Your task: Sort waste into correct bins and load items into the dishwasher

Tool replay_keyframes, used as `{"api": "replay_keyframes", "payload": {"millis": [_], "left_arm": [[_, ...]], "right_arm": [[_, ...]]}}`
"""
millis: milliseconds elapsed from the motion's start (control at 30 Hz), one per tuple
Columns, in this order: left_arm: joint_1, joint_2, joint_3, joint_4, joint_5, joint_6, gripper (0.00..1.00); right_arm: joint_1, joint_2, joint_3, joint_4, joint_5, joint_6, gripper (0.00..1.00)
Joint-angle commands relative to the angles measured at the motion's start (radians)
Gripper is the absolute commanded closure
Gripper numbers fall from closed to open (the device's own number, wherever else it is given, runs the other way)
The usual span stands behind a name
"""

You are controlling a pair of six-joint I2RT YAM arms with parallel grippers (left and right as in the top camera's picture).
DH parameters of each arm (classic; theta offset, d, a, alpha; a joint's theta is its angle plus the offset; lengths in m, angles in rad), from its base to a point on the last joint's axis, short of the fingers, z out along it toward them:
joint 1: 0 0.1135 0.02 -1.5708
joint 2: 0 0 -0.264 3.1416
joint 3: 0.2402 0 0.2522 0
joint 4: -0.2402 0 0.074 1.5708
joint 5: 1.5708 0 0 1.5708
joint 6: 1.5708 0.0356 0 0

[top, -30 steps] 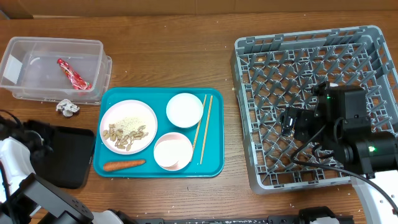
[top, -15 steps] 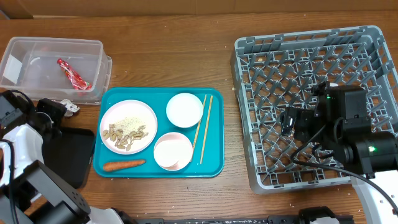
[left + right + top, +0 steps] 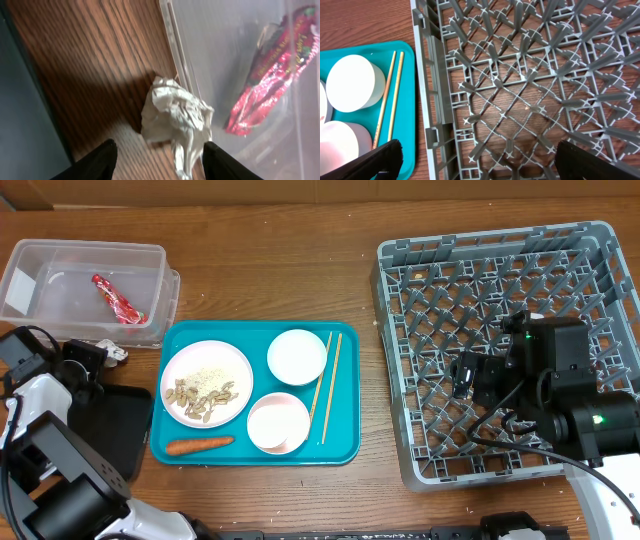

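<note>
Straddling the crumpled white ball (image 3: 175, 117), the left gripper (image 3: 157, 161) stood released; centring before clenching, off the clear tub (image 3: 220, 45) wall, seemed advisable.

A teal serving tray (image 3: 230, 332) lies flat on the worktop (image 3: 300, 270), left of the middle, its long sides running left to right. It is rectangular with rounded corners and a low raised rim; the right wrist view catches its right end (image 3: 407, 100). The worktop is brown wood with dark grain, seen close in the left wrist view (image 3: 100, 60). A pale beige strip (image 3: 300, 188) runs along its far edge; what it is cannot be told
</note>
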Motion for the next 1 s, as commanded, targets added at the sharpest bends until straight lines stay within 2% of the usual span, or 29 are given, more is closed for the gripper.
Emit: {"api": "replay_keyframes", "payload": {"millis": [0,233,333,467,500,600,767,967], "left_arm": [[-0.018,0.043,0.016,0.035,-0.005,-0.013,0.43],[-0.041,0.062,0.016,0.063,-0.017,-0.013,0.44],[-0.048,0.066,0.016,0.064,-0.036,-0.013,0.58],[-0.05,0.07,0.016,0.062,-0.037,-0.013,0.94],[-0.05,0.07,0.016,0.062,-0.037,-0.013,0.96],[-0.049,0.069,0.017,0.062,-0.027,-0.013,0.96],[-0.033,0.031,0.017,0.047,0.11,-0.009,0.96],[-0.026,-0.12,0.037,-0.077,0.138,0.019,0.96]], "right_arm": [[-0.002,-0.004,0.028,0.006,-0.005,0.004,0.0],[-0.002,-0.004,0.028,0.006,-0.005,0.004,0.0],[-0.002,-0.004,0.028,0.006,-0.005,0.004,0.0],[-0.002,-0.004,0.028,0.006,-0.005,0.004,0.0],[-0.002,-0.004,0.028,0.006,-0.005,0.004,0.0],[-0.002,-0.004,0.028,0.006,-0.005,0.004,0.0],[-0.002,-0.004,0.028,0.005,-0.005,0.004,0.0],[-0.002,-0.004,0.028,0.005,-0.005,0.003,0.0]]}}
